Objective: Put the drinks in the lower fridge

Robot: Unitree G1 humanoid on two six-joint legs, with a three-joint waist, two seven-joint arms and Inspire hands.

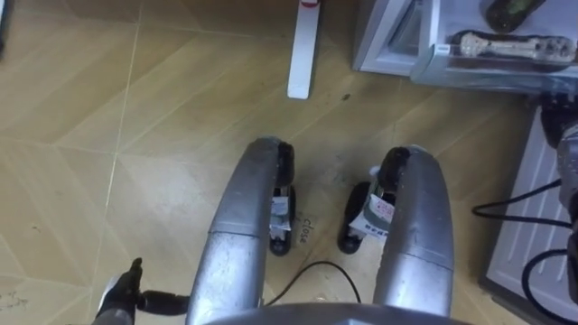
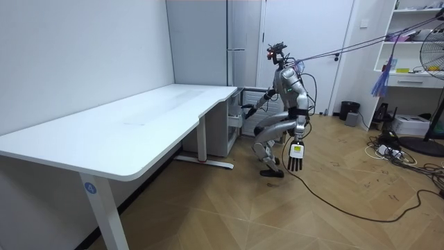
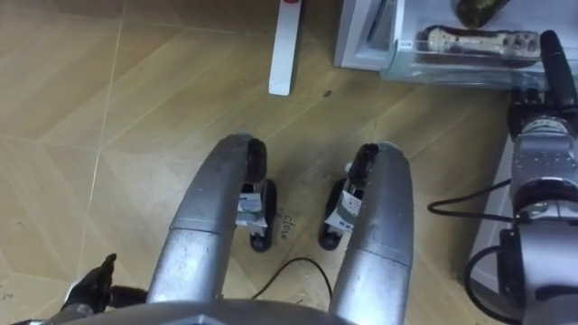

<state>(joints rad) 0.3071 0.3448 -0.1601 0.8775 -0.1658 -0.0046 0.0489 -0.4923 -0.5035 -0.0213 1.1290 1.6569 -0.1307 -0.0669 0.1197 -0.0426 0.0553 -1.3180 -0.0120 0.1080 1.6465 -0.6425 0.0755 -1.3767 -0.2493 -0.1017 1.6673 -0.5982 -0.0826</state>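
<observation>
**Left eye view:** the robot is looking down past its knees at the wood floor (image 1: 135,135). A clear fridge drawer (image 1: 479,72) is sticking out at top right. A pale bottle (image 1: 501,45) is lying along the drawer's front edge & a dark bottle (image 1: 515,11) is lying behind it, toward the back edge. The white desk foot (image 1: 300,54) is lying near the drawer's left corner. The left hand (image 1: 122,293) is hanging at bottom left, carrying nothing.

**Room view:** the robot is crouching w/ knees bent in front of the lower fridge (image 2: 222,132), just past the desk's (image 2: 139,118) far corner. The left hand is dangling by the knee, fingers straight & apart. The right arm is reaching fwd to the drawer.

**Right eye view:** the right hand (image 3: 542,144) is sitting against the drawer's front edge near its right corner. I can't tell whether it's clamping on or just pressing.

Both drinks are already lying inside, so the step in hand is prob. sliding the drawer shut.
- **Push point:** it should be pushing square along the runners, nearer the middle of the front edge than the corner, so the drawer isn't skewing.
- **Speed:** it should be going slow, since bottles lying on their sides are likely rolling & knocking the walls.
- **Finish:** it should be pulling the hand clear before the drawer front is meeting the fridge body.
</observation>
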